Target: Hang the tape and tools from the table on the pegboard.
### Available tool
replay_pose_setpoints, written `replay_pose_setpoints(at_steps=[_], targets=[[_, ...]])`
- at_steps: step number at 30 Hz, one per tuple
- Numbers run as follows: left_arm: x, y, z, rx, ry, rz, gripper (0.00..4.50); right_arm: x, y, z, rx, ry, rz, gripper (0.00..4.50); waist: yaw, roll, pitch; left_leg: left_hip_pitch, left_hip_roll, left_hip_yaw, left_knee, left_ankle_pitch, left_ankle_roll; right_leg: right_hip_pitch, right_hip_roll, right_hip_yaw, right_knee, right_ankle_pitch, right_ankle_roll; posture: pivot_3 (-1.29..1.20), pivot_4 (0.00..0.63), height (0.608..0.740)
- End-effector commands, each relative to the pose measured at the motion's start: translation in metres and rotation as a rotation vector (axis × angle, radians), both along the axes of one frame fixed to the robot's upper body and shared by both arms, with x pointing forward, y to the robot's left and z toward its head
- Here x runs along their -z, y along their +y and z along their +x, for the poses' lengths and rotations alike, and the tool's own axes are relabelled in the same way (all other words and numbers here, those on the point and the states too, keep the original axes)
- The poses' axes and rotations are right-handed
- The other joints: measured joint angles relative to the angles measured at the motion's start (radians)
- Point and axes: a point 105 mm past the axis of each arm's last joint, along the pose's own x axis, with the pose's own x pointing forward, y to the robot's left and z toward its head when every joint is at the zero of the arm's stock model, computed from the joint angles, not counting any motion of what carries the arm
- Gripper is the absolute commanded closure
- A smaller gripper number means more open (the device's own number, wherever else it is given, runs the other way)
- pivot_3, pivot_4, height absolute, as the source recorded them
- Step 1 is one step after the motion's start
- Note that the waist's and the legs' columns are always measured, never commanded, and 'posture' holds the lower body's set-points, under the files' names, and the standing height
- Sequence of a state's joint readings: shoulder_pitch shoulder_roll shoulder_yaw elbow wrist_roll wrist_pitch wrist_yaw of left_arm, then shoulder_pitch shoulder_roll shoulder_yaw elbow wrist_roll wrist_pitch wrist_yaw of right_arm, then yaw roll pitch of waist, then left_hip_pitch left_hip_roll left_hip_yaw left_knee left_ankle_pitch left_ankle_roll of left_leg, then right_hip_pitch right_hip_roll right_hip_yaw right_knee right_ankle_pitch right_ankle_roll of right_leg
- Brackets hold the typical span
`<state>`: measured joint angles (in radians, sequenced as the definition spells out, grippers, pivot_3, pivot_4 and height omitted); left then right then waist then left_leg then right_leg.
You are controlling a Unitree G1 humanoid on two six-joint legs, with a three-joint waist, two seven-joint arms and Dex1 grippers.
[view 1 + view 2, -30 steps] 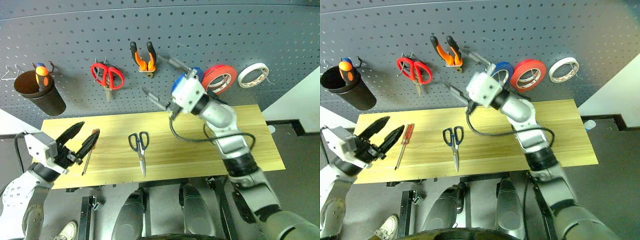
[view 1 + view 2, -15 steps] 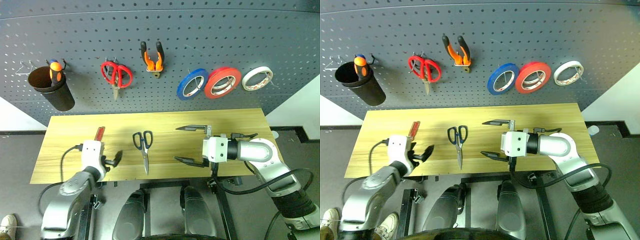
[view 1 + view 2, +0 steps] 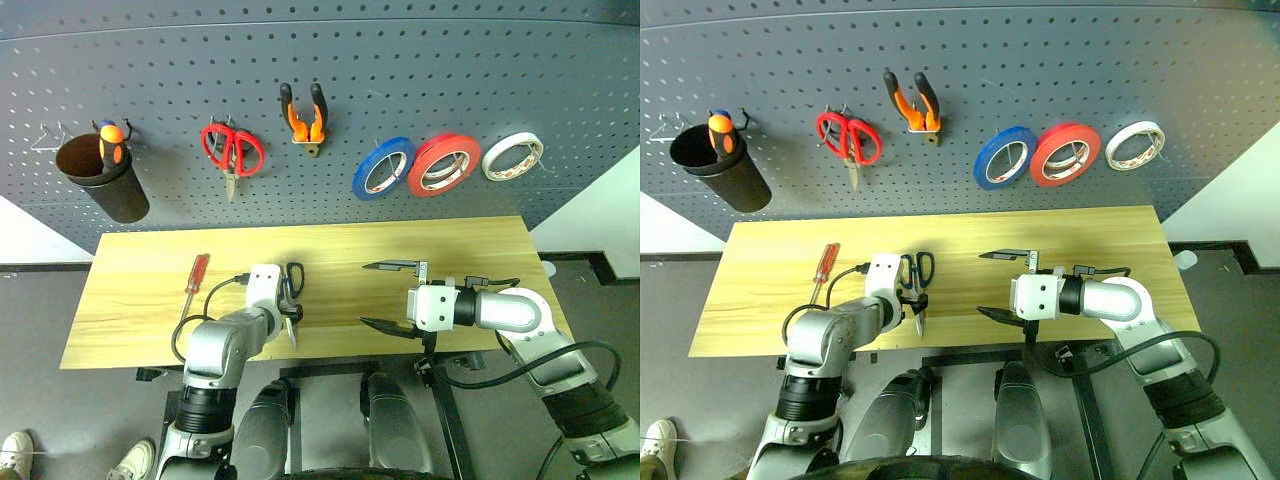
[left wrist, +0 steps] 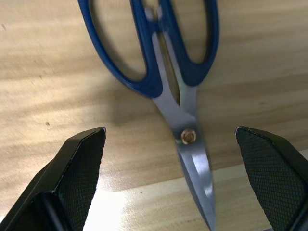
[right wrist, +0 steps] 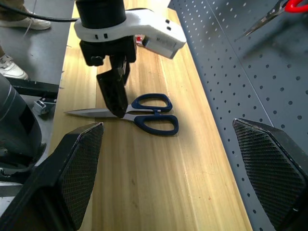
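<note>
Looking down from the head camera, we see the surface [image 3: 140, 300] of light wood below the pegboard [image 3: 400, 80]. On the pegboard hang the red-orange tape [image 3: 442, 165], with a blue roll [image 3: 383, 169] at its 9 o'clock and a white roll [image 3: 511, 156] at its 3 o'clock, the orange-and-black pliers [image 3: 303, 118], red-handled scissors [image 3: 233, 152] and a dark cup [image 3: 101, 177] holding an orange-handled screwdriver [image 3: 111, 144]. The red-handled screwdriver [image 3: 195, 272] lies on the surface, toward 9 o'clock from the blue-handled scissors [image 3: 292, 282]. Our left gripper [image 3: 287, 318] is down over those scissors, its fingers apart. Our right gripper [image 3: 385, 295] hangs above the surface at 3 o'clock of the scissors, well apart from them, fingers spread wide and holding nothing.

From the left wrist, we see the scissors lying flat, with the pivot screw between the two spread fingers [image 4: 79, 163]; neither finger touches the metal.

From the right wrist, we see the left gripper standing over the scissors with one fingertip at the blades near the pivot, and a person's shoe [image 5: 12, 70] on the floor beyond the surface's edge.
</note>
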<state>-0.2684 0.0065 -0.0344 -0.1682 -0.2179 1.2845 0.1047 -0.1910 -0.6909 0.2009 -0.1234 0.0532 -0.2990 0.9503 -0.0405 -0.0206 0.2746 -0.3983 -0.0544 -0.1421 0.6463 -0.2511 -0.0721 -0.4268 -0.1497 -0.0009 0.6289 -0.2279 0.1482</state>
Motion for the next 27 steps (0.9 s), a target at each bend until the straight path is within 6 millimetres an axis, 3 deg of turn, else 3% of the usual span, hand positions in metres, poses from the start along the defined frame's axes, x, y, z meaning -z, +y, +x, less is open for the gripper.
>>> replay_pose_setpoints(at_steps=[1, 10, 14, 17, 27], targets=[[0.004, 0.001, 0.004, -0.022, 0.022, 0.03, 0.01, 0.0, -0.002, -0.001, -0.005, -0.006, 0.007, 0.0, 0.0, 0.0, 0.0, 0.0, 0.0, 0.0, 0.0, 0.0, 0.0, 0.0, 0.0, 0.0, 0.0, 0.0, 0.0, -0.06, 0.227, 0.729], [0.008, -0.007, 0.017, -0.059, 0.04, -0.017, 0.01, 0.026, -0.022, -0.024, -0.021, 0.314, 0.007, 0.0, 0.006, -0.001, -0.001, 0.0, -0.001, 0.0, 0.001, 0.0, 0.0, 0.001, 0.0, 0.0, -0.001, 0.002, -0.001, -0.07, 0.22, 0.729], [0.011, -0.009, 0.017, -0.074, 0.065, -0.027, 0.01, 0.032, -0.03, -0.022, 0.004, 0.336, -0.006, 0.0, 0.003, -0.001, -0.001, 0.001, 0.0, 0.001, 0.001, 0.0, 0.0, 0.002, 0.0, 0.0, 0.0, 0.001, 0.001, -0.07, 0.22, 0.729], [0.013, -0.009, 0.015, -0.086, 0.089, -0.031, 0.54, 0.028, -0.03, -0.017, 0.017, 0.322, 0.015, 0.0, 0.002, -0.001, -0.001, 0.003, 0.0, 0.001, 0.002, 0.0, 0.0, 0.004, -0.001, 0.0, 0.0, 0.001, 0.002, -0.08, 0.216, 0.729], [0.015, -0.008, 0.014, -0.113, 0.107, -0.032, 3.76, 0.022, -0.023, -0.01, 0.017, 0.293, 0.04, 0.0, 0.004, -0.002, -0.002, 0.003, -0.001, 0.001, 0.002, 0.0, 0.0, 0.004, -0.001, 0.0, -0.001, 0.001, 0.002, -0.08, 0.215, 0.729]])
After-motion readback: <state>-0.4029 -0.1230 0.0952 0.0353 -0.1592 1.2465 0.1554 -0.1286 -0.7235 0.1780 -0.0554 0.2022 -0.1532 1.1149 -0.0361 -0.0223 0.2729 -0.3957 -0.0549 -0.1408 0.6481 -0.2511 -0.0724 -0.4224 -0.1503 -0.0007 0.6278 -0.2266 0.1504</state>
